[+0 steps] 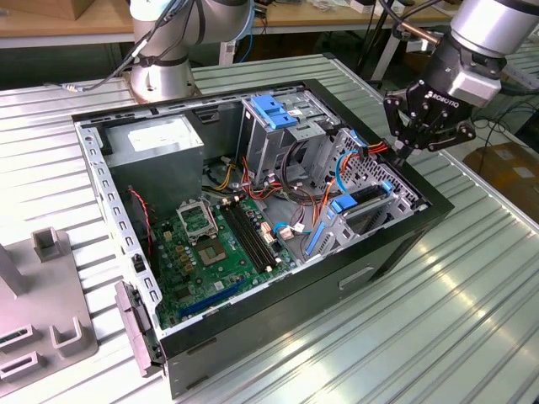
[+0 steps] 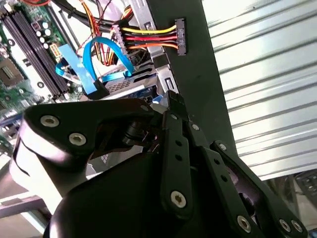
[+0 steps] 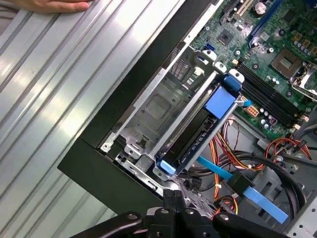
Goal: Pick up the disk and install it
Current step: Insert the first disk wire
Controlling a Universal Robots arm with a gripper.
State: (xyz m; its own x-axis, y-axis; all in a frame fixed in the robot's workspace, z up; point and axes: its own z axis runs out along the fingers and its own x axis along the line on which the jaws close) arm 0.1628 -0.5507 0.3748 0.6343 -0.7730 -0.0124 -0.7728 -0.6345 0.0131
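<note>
At the exterior view's left, grey fixture blocks [image 1: 38,295] stand on the ribbed metal desk [image 1: 472,295], and the arm's base [image 1: 164,59] sits behind them. Next comes the open computer case [image 1: 253,353], lying on its side. Inside it, the grey power-supply box [image 1: 156,143] is at the left rear, with the green motherboard [image 1: 210,244] in front of it. Toward the middle, a blue clip [image 1: 274,109] tops the metal drive cage [image 1: 290,139], and a tangle of red, orange and blue cables [image 1: 303,202] runs across to the right.

The disk [image 1: 368,198] is in the bay at the case's right end, down inside the metal frame with its blue carrier edges showing. In the first wrist view the disk [image 3: 190,139] stands on edge in that bay, a blue tab at each end, just beside an empty slot in the cage.

The end effector [image 1: 404,154] hangs above that right corner of the case, over the rim beside the bay and apart from the disk. Its fingers are drawn together to a point with nothing between them. In the second wrist view the end effector [image 2: 172,99] points down past a power connector [image 2: 179,37] with yellow, red and black wires that lies over the case rim, and a blue data cable [image 2: 94,69] loops beside it. In the first wrist view a person's hand [image 3: 54,5] rests on the desk, well away from the case.
</note>
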